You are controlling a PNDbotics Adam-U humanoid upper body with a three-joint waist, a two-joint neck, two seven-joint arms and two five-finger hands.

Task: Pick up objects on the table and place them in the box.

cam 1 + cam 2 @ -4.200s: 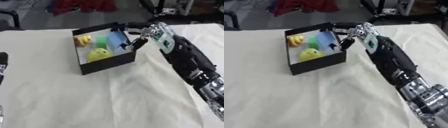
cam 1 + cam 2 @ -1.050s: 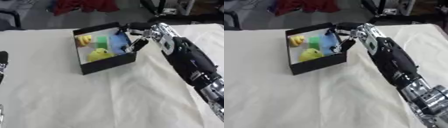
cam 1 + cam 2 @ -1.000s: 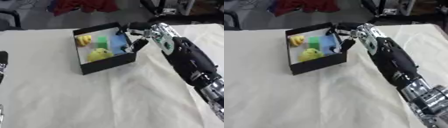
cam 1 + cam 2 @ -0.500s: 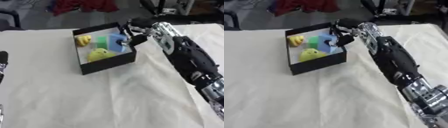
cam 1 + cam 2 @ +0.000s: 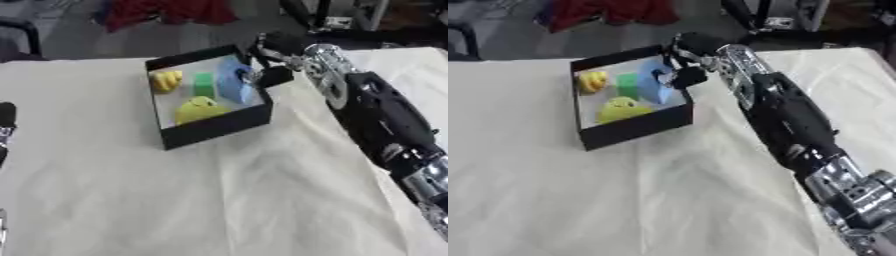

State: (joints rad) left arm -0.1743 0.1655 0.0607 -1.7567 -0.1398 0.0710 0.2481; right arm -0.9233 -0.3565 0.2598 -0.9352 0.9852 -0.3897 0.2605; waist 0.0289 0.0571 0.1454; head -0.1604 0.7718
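Note:
A black box [image 5: 213, 128] with a pale inside stands at the back middle of the cloth-covered table. In it lie a yellow toy [image 5: 166, 80], a green block [image 5: 204, 84], a yellow-green ball [image 5: 199, 108] and a blue object [image 5: 233, 83] that stands against the right wall. My right hand [image 5: 692, 50] hovers over the box's back right corner, right beside the blue object, and I cannot make out whether it touches it. Only a dark sliver of my left hand [image 5: 5, 119] shows at the left edge, far from the box.
The cream cloth [image 5: 219, 200] covers the whole table, with wide flat room in front of the box. My right arm [image 5: 789, 120] runs along the right side. Beyond the table's far edge lie red fabric [image 5: 166, 10] and dark equipment [image 5: 337, 15].
My right hand has moved from the box's right wall up and back to its far right corner. The blue object now shows more fully inside the box.

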